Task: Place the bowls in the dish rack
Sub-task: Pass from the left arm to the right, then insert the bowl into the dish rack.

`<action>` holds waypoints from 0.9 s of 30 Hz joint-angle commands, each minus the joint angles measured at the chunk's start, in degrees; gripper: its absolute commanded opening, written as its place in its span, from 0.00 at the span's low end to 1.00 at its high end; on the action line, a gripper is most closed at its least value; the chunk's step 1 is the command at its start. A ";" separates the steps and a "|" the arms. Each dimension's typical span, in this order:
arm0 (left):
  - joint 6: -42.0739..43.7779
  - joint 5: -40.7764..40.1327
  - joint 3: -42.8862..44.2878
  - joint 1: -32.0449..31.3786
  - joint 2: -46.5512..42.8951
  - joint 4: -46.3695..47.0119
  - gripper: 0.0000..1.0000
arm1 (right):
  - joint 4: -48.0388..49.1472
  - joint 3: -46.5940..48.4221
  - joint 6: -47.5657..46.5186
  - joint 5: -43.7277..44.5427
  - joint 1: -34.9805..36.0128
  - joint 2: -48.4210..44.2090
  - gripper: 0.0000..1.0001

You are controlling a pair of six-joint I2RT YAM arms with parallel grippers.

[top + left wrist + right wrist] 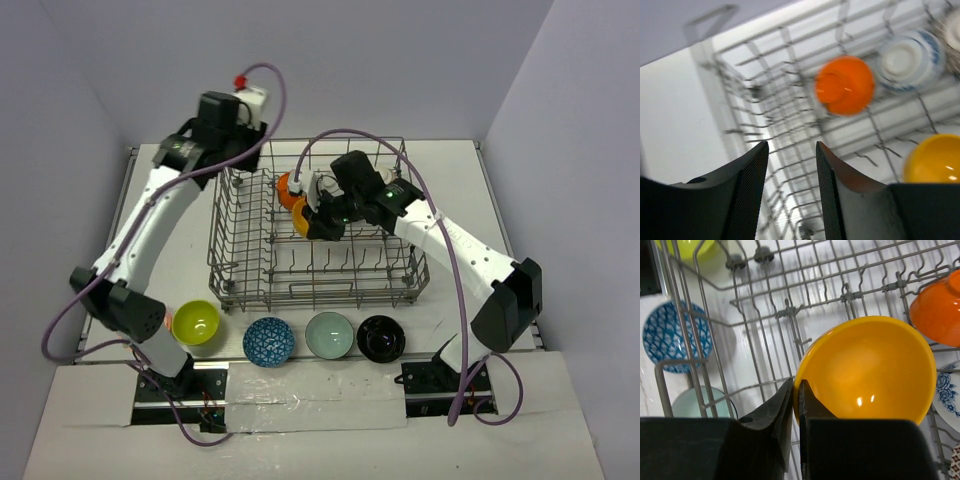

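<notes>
The grey wire dish rack (pixel 320 292) stands mid-table. My right gripper (pixel 318 215) is inside it, shut on the rim of a yellow bowl (pixel 870 370) tilted among the tines; the jaws (pixel 796 385) pinch the bowl's right edge. An orange bowl (pixel 285 187) rests on its side in the rack's back row, beside a blue-and-white patterned bowl (pixel 910 60). My left gripper (pixel 791 145) hovers open above the rack's back left corner (pixel 248 160), nothing between its fingers; the orange bowl (pixel 845 85) lies ahead of it.
Four bowls sit in a row on the table before the rack: lime green (pixel 195 322), blue-patterned (pixel 268 341), pale teal (pixel 329 334), glossy black (pixel 381 338). Walls close in at the back and both sides.
</notes>
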 commanded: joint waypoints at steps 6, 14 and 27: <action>-3.22 -7.13 -8.09 11.18 -14.33 7.55 0.50 | 0.46 13.17 11.06 -3.70 -1.73 2.45 0.00; -4.18 -8.28 -22.34 14.43 -26.20 13.35 0.52 | 7.11 12.75 26.51 -13.80 -4.63 4.48 0.00; -5.06 -3.80 -30.95 21.19 -32.72 15.37 0.54 | 44.45 -8.95 65.79 -29.36 -10.08 -0.79 0.00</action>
